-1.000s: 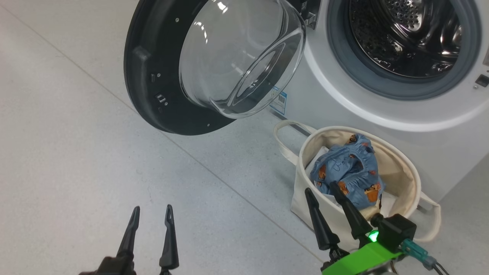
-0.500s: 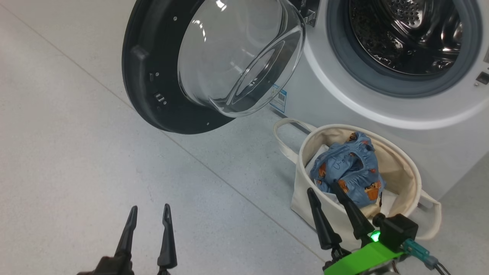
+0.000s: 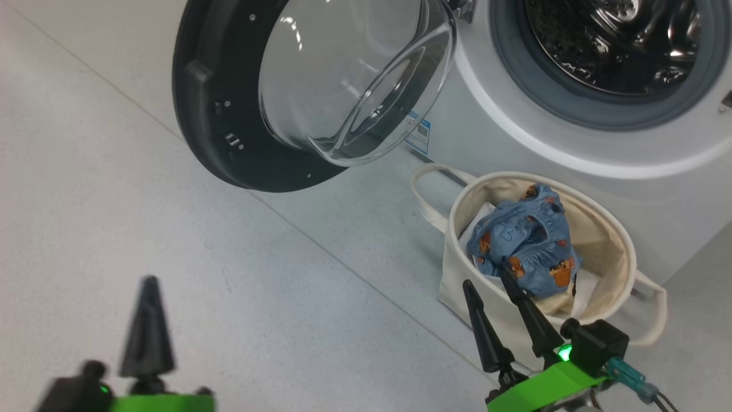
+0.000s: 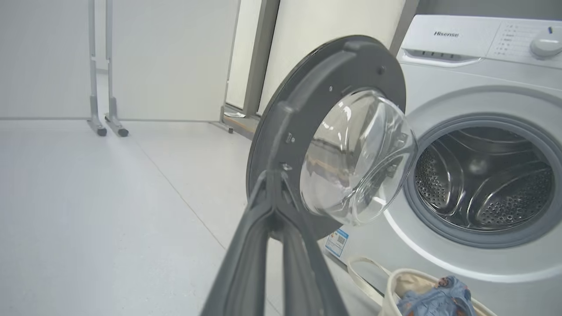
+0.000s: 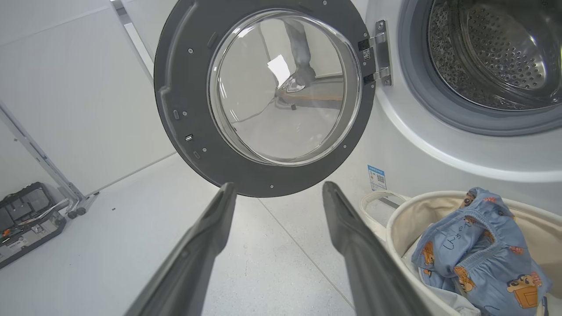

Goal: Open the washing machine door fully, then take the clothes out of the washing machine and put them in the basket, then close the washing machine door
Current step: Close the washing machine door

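While clothes sit in the basket, left end effector seems closed, right end effector apart.

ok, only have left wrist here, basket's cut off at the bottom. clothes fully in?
Observer: Not quite. In the right wrist view the clothes lie in the basket, but the blue one bulges above its rim.
Operator: right arm?
Observer: The right gripper is low in the head view by the basket's near side, jaws open and empty.
Operator: floor left of the door?
Observer: The right wrist view shows a dark case of gear on the floor, well off to the left of the washing machine door.
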`<state>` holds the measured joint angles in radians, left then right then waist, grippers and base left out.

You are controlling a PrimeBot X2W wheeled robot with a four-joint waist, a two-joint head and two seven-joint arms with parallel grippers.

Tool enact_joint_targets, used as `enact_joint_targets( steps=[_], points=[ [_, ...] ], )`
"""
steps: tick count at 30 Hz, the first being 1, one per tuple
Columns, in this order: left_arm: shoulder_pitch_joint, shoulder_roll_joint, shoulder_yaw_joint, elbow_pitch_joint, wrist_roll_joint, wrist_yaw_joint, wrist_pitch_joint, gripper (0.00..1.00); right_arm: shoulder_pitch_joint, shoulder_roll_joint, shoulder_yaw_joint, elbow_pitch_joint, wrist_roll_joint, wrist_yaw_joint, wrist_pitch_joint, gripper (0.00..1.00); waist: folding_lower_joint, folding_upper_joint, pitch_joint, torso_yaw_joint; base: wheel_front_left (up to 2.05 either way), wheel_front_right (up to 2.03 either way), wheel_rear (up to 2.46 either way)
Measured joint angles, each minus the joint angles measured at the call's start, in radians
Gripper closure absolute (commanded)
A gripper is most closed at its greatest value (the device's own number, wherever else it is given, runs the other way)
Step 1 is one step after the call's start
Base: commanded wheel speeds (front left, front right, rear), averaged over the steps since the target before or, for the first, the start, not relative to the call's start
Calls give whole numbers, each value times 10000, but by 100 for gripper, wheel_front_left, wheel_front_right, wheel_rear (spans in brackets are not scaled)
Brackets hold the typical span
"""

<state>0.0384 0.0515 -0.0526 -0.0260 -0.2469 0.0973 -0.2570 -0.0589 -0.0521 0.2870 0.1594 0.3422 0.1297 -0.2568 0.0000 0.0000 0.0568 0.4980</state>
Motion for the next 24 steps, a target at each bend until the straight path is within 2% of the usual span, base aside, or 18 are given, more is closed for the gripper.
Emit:
enact_joint_targets(
  steps=[5,8,10,15,17,21,24],
  points=[
    [-196,493,1749,-723,-1147,-1137,-2,100,-42,0,-48,-12,-276,0,0,0,0,0,400,-168,0,0,0],
    [-441,895,2857,-746,-2683,-1716,13,100,-188,0,-115,-23,-430,0,0,0,0,0,723,-317,0,0,0],
    [-753,1390,3310,-627,-4071,-2036,456,100,-358,0,-150,-42,-545,0,0,0,0,0,972,-430,0,0,0],
    [-2057,2886,4084,-176,-8550,-2211,2769,100,-933,-4,-196,-92,-982,0,0,0,0,0,1643,-774,0,0,0],
    [-2660,3544,4529,148,-9898,-2211,3513,100,-1217,-6,-328,-134,-1152,0,0,0,0,0,1944,-923,0,0,0],
    [-3761,4763,5127,1490,-11154,-2211,4529,100,-1571,-38,-479,-142,-1325,0,0,0,0,0,2441,-1308,0,0,0],
    [-4506,5241,5152,2637,-11743,-2209,5135,100,-1612,-40,-483,-148,-1409,0,0,0,0,0,2702,-1642,0,0,0]
  ],
)
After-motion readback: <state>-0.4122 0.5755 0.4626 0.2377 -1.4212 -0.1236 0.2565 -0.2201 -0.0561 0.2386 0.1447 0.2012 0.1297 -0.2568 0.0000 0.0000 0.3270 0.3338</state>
